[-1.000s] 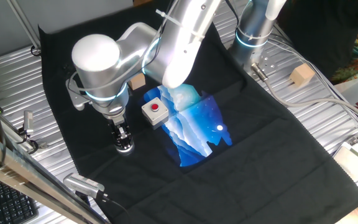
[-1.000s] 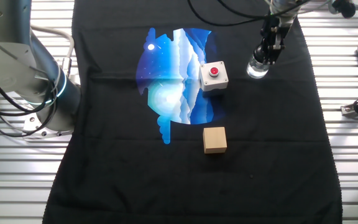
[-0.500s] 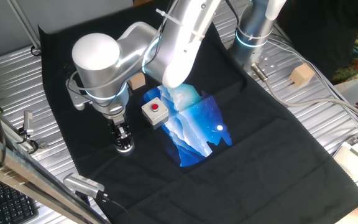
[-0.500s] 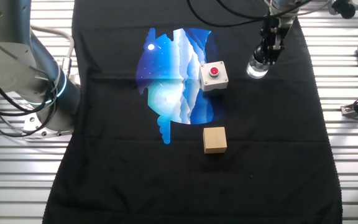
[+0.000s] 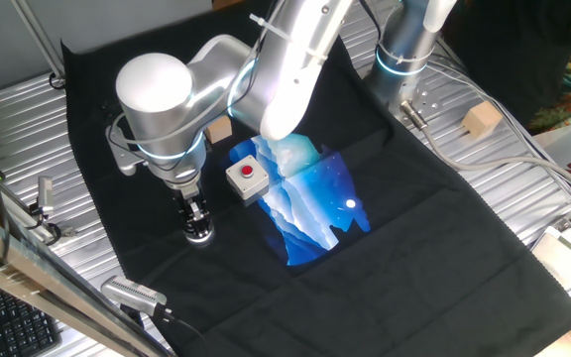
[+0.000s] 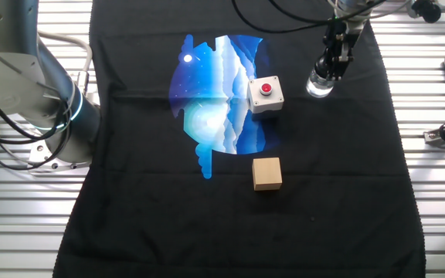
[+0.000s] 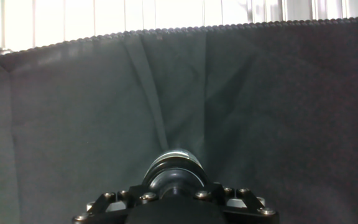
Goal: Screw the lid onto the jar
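The lid point(image 6: 332, 66) is held clamped by the gripper point(image 6: 331, 71) atop the jar point(image 6: 320, 85); tightness cannot be judged.

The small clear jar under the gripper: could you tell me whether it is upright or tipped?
Upright. The small clear cylinder jar stands on the black cloth, directly beneath the gripper, which comes down on it vertically.
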`<state>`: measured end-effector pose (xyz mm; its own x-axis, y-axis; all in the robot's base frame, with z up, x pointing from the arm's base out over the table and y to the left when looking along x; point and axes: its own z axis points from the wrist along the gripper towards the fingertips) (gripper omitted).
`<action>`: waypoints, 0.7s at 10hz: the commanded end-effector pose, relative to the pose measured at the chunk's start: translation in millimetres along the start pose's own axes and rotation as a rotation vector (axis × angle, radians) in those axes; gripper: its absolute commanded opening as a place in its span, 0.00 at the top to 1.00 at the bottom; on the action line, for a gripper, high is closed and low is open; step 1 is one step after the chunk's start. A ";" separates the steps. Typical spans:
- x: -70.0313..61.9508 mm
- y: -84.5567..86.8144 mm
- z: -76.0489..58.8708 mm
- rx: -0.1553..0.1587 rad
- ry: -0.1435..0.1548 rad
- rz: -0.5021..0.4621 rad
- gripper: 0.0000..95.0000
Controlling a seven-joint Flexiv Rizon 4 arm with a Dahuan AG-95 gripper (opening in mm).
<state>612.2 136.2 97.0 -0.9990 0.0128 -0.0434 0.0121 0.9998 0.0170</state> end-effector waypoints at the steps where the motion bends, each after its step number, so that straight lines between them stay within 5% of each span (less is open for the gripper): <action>1: -0.2 -0.2 -0.7 0.001 -0.001 0.002 1.00; 7: -0.4 -0.3 -0.5 0.008 -0.003 0.035 1.00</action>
<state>612.5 136.5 97.1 -0.9978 0.0493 -0.0449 0.0488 0.9987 0.0109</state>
